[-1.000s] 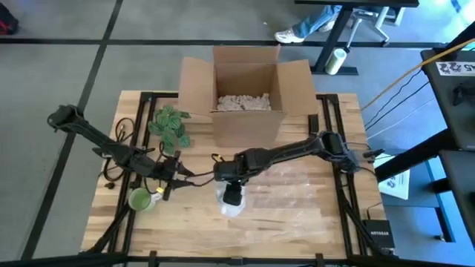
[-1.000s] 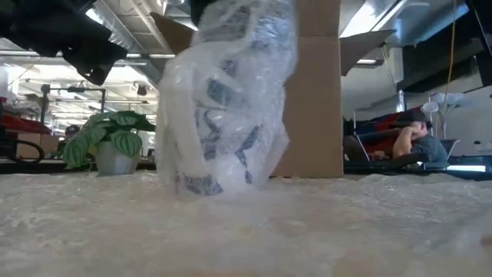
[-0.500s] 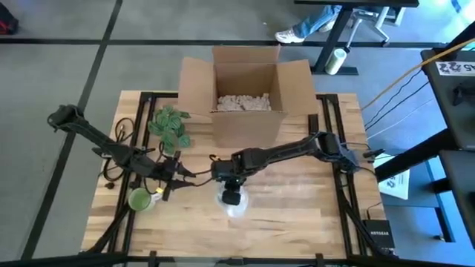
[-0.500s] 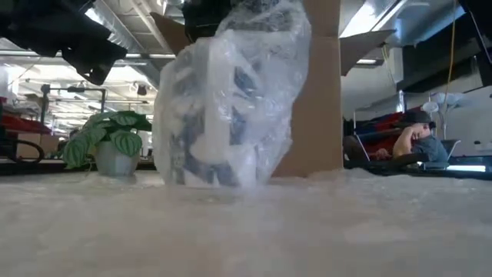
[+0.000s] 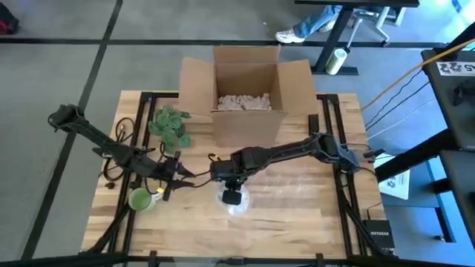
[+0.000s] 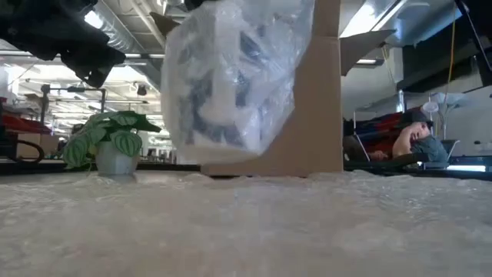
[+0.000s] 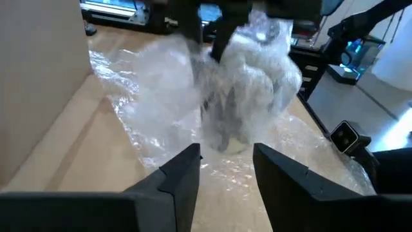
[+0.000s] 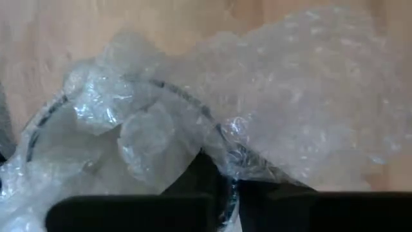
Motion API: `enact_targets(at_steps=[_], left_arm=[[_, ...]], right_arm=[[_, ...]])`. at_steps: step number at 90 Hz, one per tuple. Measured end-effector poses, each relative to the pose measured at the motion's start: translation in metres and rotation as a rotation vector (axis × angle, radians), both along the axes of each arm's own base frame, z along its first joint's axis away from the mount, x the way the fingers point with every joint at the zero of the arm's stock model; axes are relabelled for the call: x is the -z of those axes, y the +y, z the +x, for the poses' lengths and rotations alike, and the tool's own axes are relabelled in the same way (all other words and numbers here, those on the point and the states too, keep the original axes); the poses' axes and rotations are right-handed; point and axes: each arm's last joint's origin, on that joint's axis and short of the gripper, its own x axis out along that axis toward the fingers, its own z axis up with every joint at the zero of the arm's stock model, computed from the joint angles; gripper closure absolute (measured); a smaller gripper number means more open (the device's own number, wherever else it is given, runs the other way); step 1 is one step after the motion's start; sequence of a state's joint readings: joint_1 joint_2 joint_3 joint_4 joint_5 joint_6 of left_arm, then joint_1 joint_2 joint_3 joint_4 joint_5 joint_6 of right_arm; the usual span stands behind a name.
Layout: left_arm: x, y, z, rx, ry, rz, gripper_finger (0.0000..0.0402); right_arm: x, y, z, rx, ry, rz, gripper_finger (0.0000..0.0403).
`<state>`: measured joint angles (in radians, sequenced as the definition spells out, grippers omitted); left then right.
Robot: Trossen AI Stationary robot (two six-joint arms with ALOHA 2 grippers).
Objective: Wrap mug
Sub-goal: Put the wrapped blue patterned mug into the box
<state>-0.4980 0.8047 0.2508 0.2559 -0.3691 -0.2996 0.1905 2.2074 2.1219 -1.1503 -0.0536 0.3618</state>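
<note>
Mug (image 6: 231, 77), bubble-wrapped, hangs clear of the table (image 5: 297, 211), clamped in my right gripper (image 5: 231, 197), I think. At nine o'clock of it, my left gripper (image 7: 225, 174) waits, fingers apart.

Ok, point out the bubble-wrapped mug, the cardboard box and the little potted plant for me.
bubble-wrapped mug (image 6: 231, 77): low view, middle of the wrapped bundle, lifted off the table.
cardboard box (image 5: 249, 122): high view, its front wall.
potted plant (image 6: 108, 138): low view, its green leaves above the pot.
</note>
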Motion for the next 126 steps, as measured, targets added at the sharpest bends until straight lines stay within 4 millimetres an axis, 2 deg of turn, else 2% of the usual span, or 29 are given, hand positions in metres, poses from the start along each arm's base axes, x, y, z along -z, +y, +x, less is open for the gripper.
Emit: enact_targets(at_steps=[24, 33, 47, 67, 93, 110, 126], left_arm=[[0.002, 0.000, 0.000, -0.002, 0.017, 0.002, 0.0273], [0.002, 0.000, -0.001, -0.001, 0.020, 0.006, 0.0273], [0.003, 0.001, -0.001, -0.002, 0.033, 0.011, 0.0273], [0.003, 0.001, -0.001, -0.002, 0.034, 0.012, 0.0273], [0.003, 0.001, -0.001, -0.004, 0.032, 0.013, 0.0273], [0.003, 0.001, -0.001, -0.005, 0.032, 0.014, 0.0273], [0.003, 0.001, -0.001, -0.019, 0.030, 0.020, 0.0273]], right_arm=[[-0.069, -0.006, -0.012, 0.032, -0.122, -0.101, 0.0398], [-0.091, -0.010, -0.026, 0.044, -0.195, -0.106, 0.0398], [-0.137, -0.013, -0.054, 0.102, -0.324, -0.179, 0.0398], [-0.185, -0.025, -0.094, 0.165, -0.480, -0.286, 0.0398], [-0.249, -0.033, -0.130, 0.117, -0.844, -0.330, 0.0399], [-0.282, -0.041, -0.152, 0.134, -1.031, -0.466, 0.0399], [-0.288, -0.067, -0.157, 0.236, -1.011, -0.604, 0.0399]])
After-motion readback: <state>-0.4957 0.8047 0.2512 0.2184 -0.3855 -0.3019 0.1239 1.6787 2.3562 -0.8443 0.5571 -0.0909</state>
